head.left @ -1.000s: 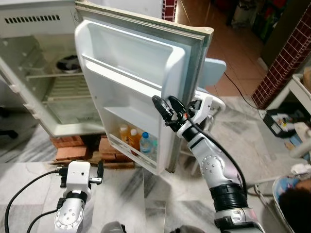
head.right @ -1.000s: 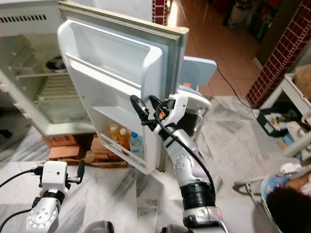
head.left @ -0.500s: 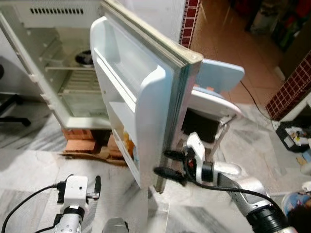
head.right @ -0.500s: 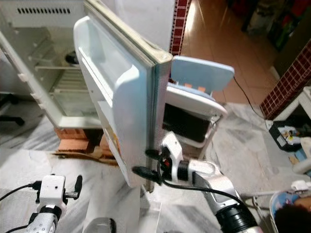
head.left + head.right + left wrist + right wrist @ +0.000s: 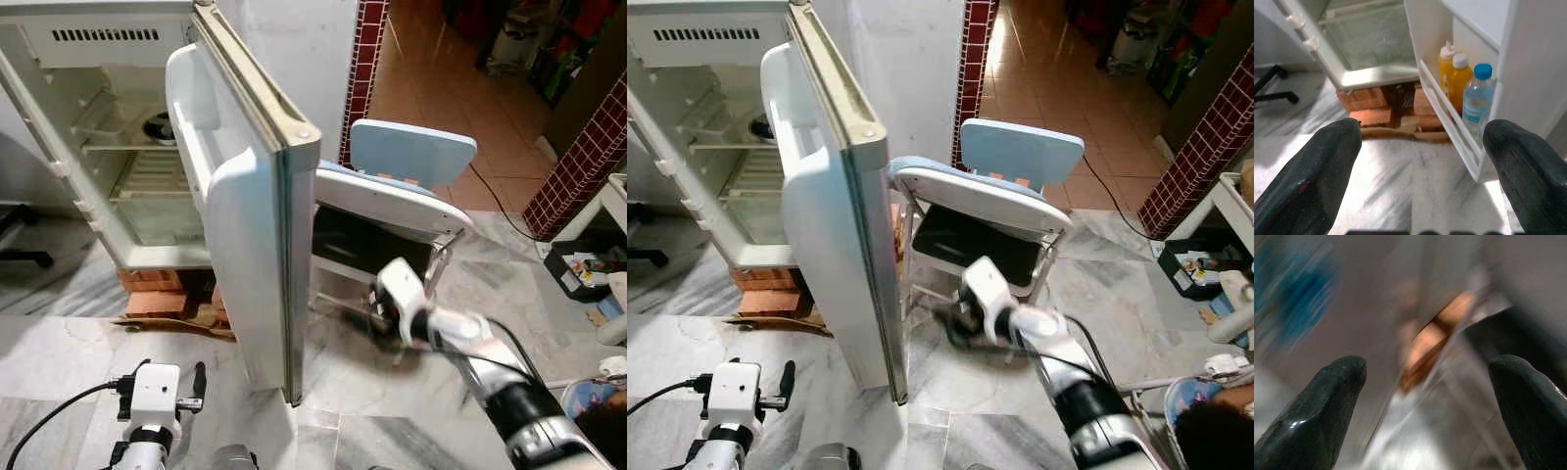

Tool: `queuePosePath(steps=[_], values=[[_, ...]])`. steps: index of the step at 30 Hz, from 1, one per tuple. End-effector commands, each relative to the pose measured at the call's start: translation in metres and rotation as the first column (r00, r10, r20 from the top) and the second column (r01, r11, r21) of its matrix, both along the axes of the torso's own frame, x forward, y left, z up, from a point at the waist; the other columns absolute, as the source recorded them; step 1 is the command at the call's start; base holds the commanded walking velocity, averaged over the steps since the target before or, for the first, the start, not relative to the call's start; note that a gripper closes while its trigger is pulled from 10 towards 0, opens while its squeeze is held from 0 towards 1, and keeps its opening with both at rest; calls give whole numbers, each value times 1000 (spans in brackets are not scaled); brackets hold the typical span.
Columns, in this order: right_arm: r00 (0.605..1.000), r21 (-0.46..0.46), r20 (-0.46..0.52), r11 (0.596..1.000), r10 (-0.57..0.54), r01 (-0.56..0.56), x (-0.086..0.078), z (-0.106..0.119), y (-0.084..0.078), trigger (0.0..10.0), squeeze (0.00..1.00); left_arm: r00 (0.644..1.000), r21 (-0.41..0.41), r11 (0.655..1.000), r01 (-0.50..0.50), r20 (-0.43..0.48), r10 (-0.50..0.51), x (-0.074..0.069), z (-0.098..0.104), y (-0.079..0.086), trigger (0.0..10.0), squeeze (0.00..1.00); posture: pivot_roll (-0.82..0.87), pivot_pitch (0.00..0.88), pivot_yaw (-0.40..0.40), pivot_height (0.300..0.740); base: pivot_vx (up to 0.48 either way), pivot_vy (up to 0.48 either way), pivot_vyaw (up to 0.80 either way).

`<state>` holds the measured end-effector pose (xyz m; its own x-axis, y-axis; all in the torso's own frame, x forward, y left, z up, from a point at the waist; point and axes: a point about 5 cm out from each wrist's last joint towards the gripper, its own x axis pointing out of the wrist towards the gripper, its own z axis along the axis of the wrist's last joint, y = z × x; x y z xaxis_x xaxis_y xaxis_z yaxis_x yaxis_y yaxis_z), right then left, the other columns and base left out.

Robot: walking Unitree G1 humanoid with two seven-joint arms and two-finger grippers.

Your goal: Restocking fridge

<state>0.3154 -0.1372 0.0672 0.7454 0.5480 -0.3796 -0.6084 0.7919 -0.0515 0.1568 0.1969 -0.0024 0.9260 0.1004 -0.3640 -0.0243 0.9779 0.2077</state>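
Note:
The white fridge (image 5: 127,147) stands open, its shelves mostly bare with a dark round item on one. Its door (image 5: 260,245) is partly swung out and I see it edge-on. In the left wrist view the door's bottom shelf holds a yellow sauce bottle (image 5: 1446,61), an orange bottle (image 5: 1459,81) and a blue-capped water bottle (image 5: 1475,103). My left gripper (image 5: 1425,161) is open, low before that shelf, holding nothing. My right gripper (image 5: 377,318) is open and blurred, right of the door's edge, in front of the chair.
A light blue folding chair (image 5: 411,162) stands just right of the door. Bricks (image 5: 157,304) prop the fridge off the marble floor. A red tiled pillar (image 5: 370,59) rises behind. A black chair base (image 5: 20,245) sits at far left, and boxes (image 5: 578,269) at far right.
The view has shifted, and the door now looks edge-on and more closed. My right gripper has come off the door's edge and moved right and down toward the chair. The left gripper stays low.

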Motion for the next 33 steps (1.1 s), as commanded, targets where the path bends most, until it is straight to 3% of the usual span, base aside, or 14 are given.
queuePosePath(steps=[1, 2, 3, 6, 8, 11, 13, 15, 18, 20, 22, 23, 27, 33], values=[[994, 86, 47, 992, -96, 92, 10, 12, 7, 10000, 0, 1000, 4, 1000, -1, 13, 1, 0, 2, -2, 10000, 0, 95, 48, -15, 735, 0, 0, 0], [992, 188, 49, 977, -116, 105, 14, 20, 18, 10000, 0, 1000, 4, 1000, -1, 12, 1, -1, 1, -2, 10000, 0, 99, 48, -16, 735, 0, 0, 0], [992, 188, 49, 977, -116, 105, 14, 20, 18, 10000, 0, 1000, 4, 1000, -1, 12, 1, -1, 1, -2, 10000, 0, 99, 48, -16, 735, 0, 0, 0], [997, 383, 60, 924, -46, 20, 14, 41, 51, 10000, 0, 1000, 4, 1000, -3, 11, 3, 0, 1, -1, 10000, 0, 102, 45, -17, 735, 0, 0, 0], [996, 502, 74, 861, 53, -83, 7, 55, 69, 10000, 0, 1000, 5, 1000, -2, 11, 2, 1, 0, -1, 10000, 0, 102, 45, -18, 735, 0, 0, 0], [943, 633, 162, 703, 291, -325, -20, 82, 93, 10000, 0, 1000, 3, 1000, -3, 9, 3, 1, -1, -1, 10000, 0, 99, 42, -21, 735, 0, 0, 0], [931, 654, 156, 672, 329, -347, -25, 81, 93, 10000, 0, 1000, 2, 1000, -2, 6, 2, 1, -3, -1, 10000, 0, 97, 41, -21, 735, 0, 0, 0], [936, 660, 134, 675, 325, -329, -25, 76, 90, 10000, 0, 1000, 0, 1000, -1, 2, 1, 2, -5, -1, 10000, 0, 96, 41, -22, 735, 0, 0, 0], [962, 622, 83, 741, 261, -255, -19, 62, 81, 10000, 0, 1000, -3, 1000, 0, -4, 0, 3, -7, 0, 10000, 0, 93, 39, -21, 735, 0, 0, 0], [989, 522, 62, 840, 135, -147, -10, 47, 66, 10000, 0, 1000, 0, 1000, 9, -6, -9, 5, -9, 1, 10000, 0, 88, 38, -20, 735, 0, 0, 0], [992, 503, 63, 854, 112, -129, -9, 46, 63, 10000, 0, 1000, 1, 1000, 12, -5, -12, 5, -9, 1, 10000, 0, 88, 38, -20, 735, 0, 0, 0], [996, 429, 77, 901, 35, -64, -4, 39, 53, 10000, 0, 999, 36, 999, 40, 12, -40, 10, -8, 1, 10000, 0, 83, 35, -22, 735, 0, 0, 0], [991, 387, 85, 920, -100, 59, 0, 32, 36, 10000, 0, 993, 81, 992, 97, 63, -103, 24, 2, -2, 10000, 0, 83, 34, -23, 735, 0, 0, 0], [986, 367, 97, 926, -135, 91, 0, 25, 31, 10000, 0, 991, 118, 990, 75, 101, -88, 38, 11, 7, 10000, 0, 75, 30, -25, 735, 0, 0, 0]])
